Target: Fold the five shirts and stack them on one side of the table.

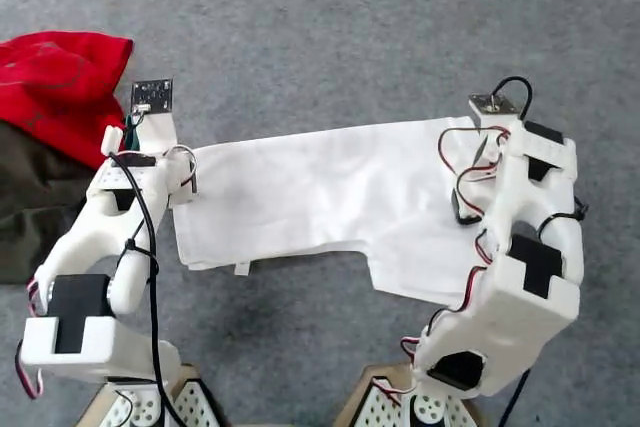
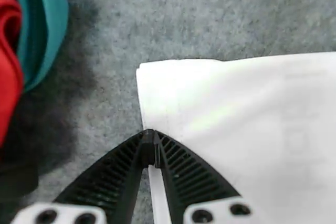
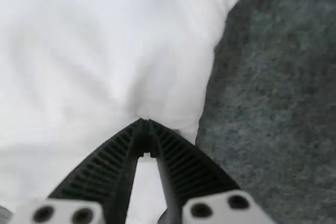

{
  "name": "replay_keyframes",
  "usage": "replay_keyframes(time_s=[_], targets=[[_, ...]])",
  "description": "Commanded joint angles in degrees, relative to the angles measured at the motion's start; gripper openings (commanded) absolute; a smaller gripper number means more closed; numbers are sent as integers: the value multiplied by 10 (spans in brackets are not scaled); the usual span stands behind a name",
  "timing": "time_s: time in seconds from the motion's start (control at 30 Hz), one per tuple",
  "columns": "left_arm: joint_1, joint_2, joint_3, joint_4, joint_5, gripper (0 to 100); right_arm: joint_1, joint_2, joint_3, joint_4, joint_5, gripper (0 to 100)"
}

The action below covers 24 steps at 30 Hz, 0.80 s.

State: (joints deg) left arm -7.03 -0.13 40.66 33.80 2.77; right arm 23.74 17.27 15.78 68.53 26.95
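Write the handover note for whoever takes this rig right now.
Left gripper: fingers shut on the white shirt, at its edge nearest the heap.
Right gripper: fingers shut on the white shirt's opposite end.
Things: the white shirt lies spread across the middle of the grey table. A red shirt, a dark garment and a teal garment lie heaped on the left arm's side.
Done: white shirt gripped at both ends; nothing stacked yet.
Left: fold the white shirt, then the heaped ones, and stack them on one side.
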Motion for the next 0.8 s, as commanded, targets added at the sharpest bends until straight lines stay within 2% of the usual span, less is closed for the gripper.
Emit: replay_keyframes(time_s=[0.0, 0.2, 0.3, 0.4, 0.53, 0.63, 0.77], targets=[[-4, -2, -21, 3, 4, 29, 5, -49, -7, 26, 19, 14], [-4, -1, -21, 4, 4, 29, -28, -153, -5, 90, 47, 14], [-4, 0, -21, 5, 4, 29, -51, -204, -4, 131, 89, 14], [-4, 0, -21, 6, 4, 29, -69, -250, 2, 173, 183, 15], [-4, 0, -20, 6, 4, 29, -69, -318, 46, 200, 368, 15], [-5, 0, -20, 6, 4, 29, -72, -377, 98, 200, 461, 17], [-5, 0, -20, 6, 4, 29, -73, -454, 176, 197, 556, 122]])
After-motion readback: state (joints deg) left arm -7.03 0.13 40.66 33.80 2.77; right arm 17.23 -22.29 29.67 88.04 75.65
